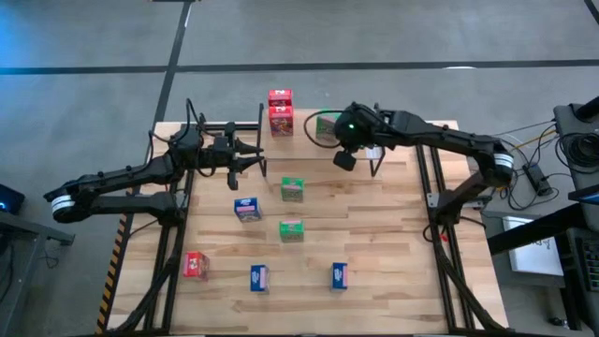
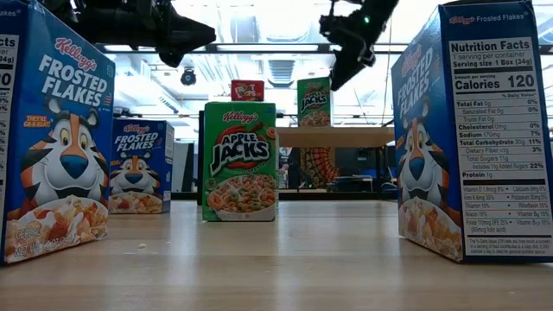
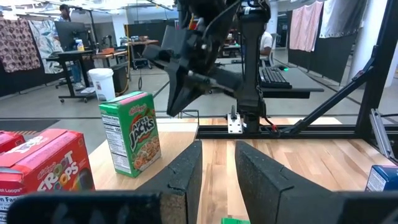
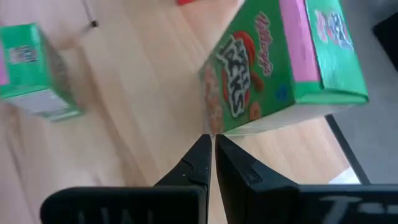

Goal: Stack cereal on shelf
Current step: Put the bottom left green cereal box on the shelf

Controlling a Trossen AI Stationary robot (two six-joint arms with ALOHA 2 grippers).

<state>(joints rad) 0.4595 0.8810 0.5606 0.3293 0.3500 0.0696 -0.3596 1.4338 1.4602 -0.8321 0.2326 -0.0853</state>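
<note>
On the shelf (image 1: 309, 126) at the table's (image 1: 393, 281) far edge stand two boxes, one behind the other, and, right of them, another box (image 1: 326, 126). Before the shelf, six more boxes (image 1: 292, 229) lie scattered across the table.

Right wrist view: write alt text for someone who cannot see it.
The right gripper, fingers shut and empty, hovers just short of a green Apple Jacks box standing on the light wooden shelf. A second green box sits farther off on the tabletop below.
</note>
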